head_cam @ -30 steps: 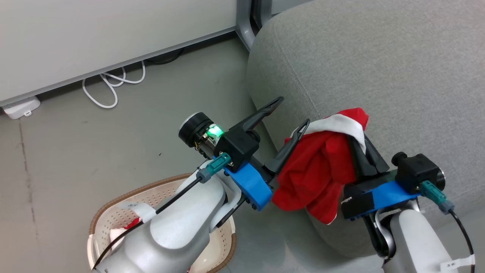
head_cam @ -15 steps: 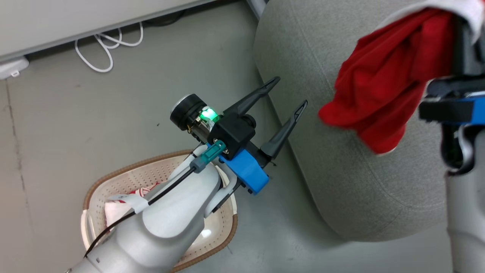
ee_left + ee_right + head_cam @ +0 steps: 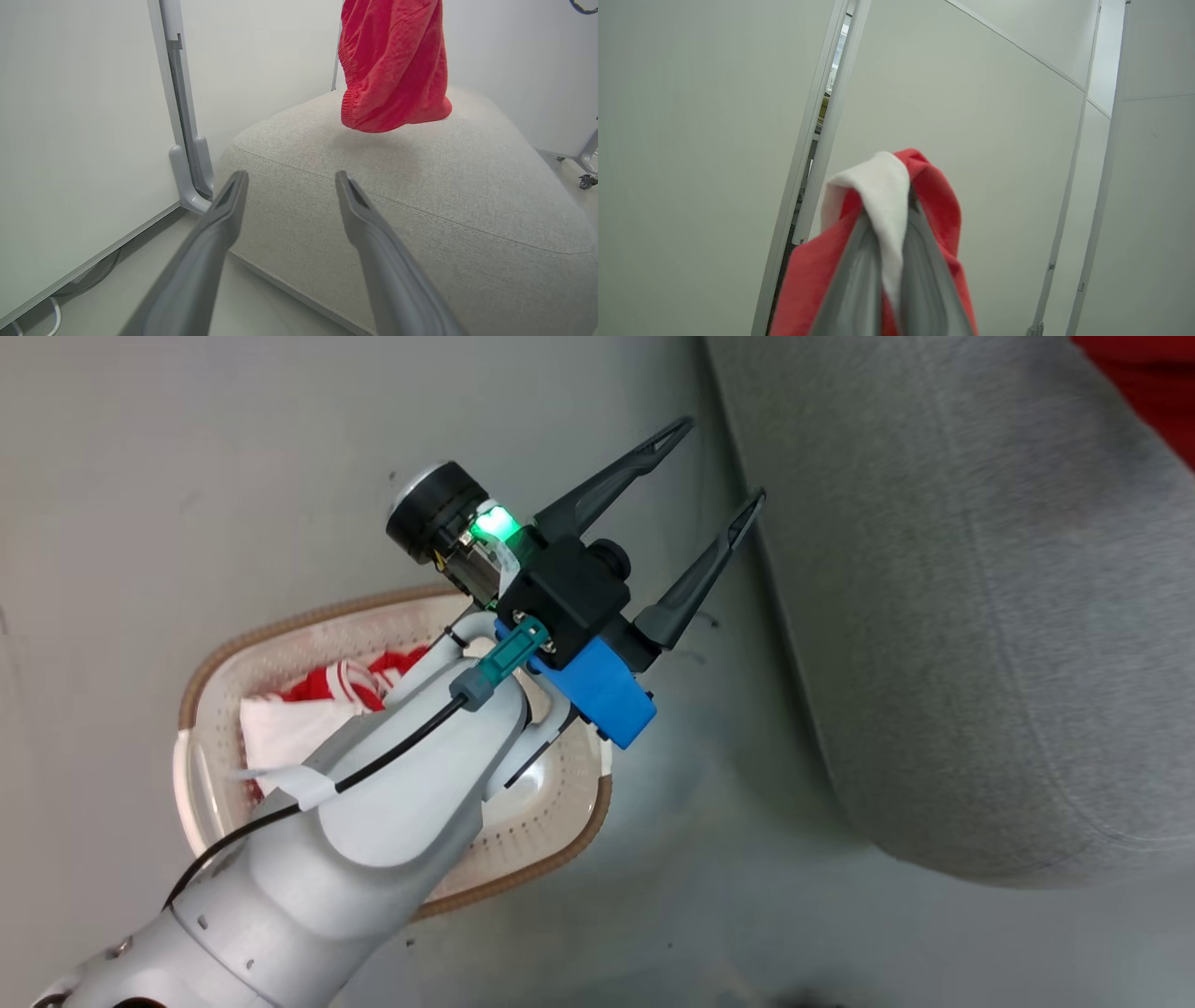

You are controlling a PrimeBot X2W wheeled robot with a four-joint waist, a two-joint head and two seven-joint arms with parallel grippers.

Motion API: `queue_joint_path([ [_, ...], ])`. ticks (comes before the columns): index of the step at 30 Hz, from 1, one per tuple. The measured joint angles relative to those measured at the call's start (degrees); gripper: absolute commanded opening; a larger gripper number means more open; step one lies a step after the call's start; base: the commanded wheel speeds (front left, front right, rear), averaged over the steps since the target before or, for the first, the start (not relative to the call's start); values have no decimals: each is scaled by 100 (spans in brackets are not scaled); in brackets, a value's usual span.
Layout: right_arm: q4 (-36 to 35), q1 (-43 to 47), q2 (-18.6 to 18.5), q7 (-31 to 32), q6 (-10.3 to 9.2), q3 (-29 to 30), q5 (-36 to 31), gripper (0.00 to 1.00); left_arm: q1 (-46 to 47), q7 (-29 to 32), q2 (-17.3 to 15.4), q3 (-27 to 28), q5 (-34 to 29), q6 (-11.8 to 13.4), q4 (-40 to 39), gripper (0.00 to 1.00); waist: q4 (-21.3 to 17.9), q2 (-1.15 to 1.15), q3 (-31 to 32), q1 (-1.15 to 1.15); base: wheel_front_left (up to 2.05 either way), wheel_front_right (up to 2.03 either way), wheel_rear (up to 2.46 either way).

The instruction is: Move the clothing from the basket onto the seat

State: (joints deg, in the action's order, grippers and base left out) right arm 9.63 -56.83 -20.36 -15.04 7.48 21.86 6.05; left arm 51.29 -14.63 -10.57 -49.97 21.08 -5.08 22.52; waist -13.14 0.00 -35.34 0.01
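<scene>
My right gripper (image 3: 889,224) is shut on a plain red garment with a white stripe (image 3: 936,200), which drapes over its fingers. In the left wrist view that garment (image 3: 392,65) hangs in the air just above the light-grey seat (image 3: 420,196). In the head view only its red edge (image 3: 1153,378) shows, at the top right over the seat (image 3: 980,616). My left gripper (image 3: 724,462) stands open and empty between basket and seat, with its own fingers (image 3: 224,219) pointing at the seat's front edge. A second red and white garment (image 3: 322,695) lies in the cream basket (image 3: 280,630), partly hidden by my left forearm.
The basket stands on the grey floor (image 3: 187,476), left of the seat. White wall panels and a grey post with a curved foot (image 3: 187,154) stand behind the seat's left corner. A caster wheel (image 3: 584,181) shows at the far right.
The head camera has shifted. My right gripper has carried the red garment up and to the right, over the seat and nearly out of the head view. The left gripper has stayed open.
</scene>
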Motion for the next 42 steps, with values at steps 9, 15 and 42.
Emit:
queue_joint_path([
  [9, 1120, -308, -582, -1, 0, 188, -36, 0, 164, -3, -55, -49, -99, 3, -69, 100, 230, 0, -631, 0, 0, 0, 0],
  [15, 2017, -237, -575, 0, 0, 204, -102, 0, 194, -5, -126, -53, -108, 24, -94, 100, 267, 0, -762, -1, 0, 0, 0],
  [42, 1680, 1831, 603, 0, 0, 567, -310, 100, -427, -37, 23, 269, -31, 125, -197, 100, 331, 0, 116, -1, 0, 0, 0],
])
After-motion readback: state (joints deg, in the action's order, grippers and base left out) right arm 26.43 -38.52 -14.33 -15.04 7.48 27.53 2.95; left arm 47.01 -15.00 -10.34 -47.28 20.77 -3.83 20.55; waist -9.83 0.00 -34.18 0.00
